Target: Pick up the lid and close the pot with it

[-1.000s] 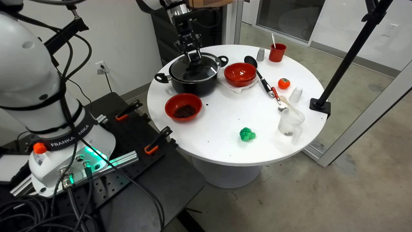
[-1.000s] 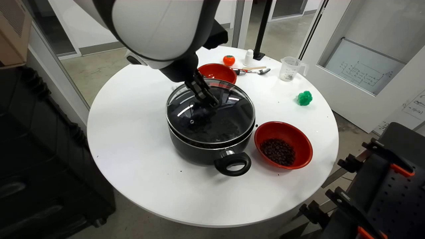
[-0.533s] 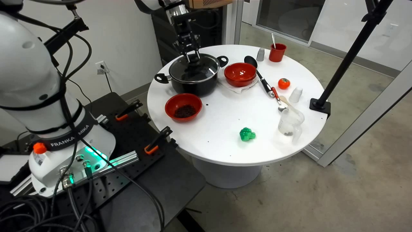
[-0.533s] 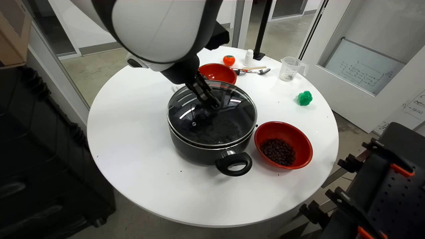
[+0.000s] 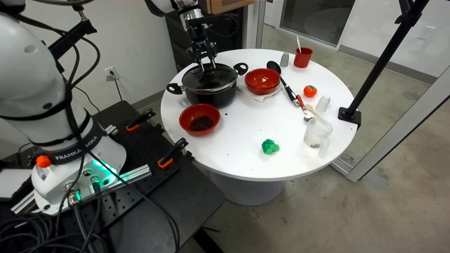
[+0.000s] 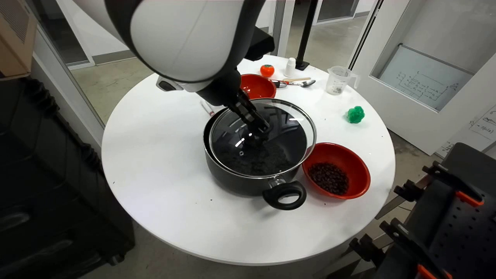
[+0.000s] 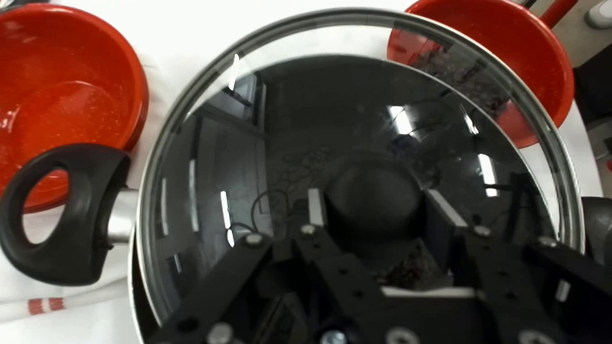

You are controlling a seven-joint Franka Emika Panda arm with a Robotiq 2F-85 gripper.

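Note:
The lid (image 6: 279, 155) is clear glass with a metal rim and a dark centre knob. It lies over the black pot (image 6: 232, 182), shifted off centre, leaving a dark strip of the pot's opening showing on one side in an exterior view. The lid (image 7: 296, 119) also overhangs the pot's far edge in the wrist view. My gripper (image 7: 377, 208) has the knob between its fingers, which appear to touch it on both sides. In an exterior view, my gripper (image 5: 208, 66) points down at the lid (image 5: 226, 78), above the pot (image 5: 211, 98).
A red bowl (image 6: 356, 166) with dark beans stands against or very near the pot, partly under the lid's overhang. Red bowls (image 5: 262, 80) on a cloth and a black ladle (image 5: 273, 66) lie beyond. A measuring cup (image 5: 317, 131) and green object (image 5: 270, 146) stand farther off.
My gripper and the lid have moved towards the bean bowl. The pot has slid the same way by less, and the bean bowl has shifted slightly. The lid now sits more off centre.

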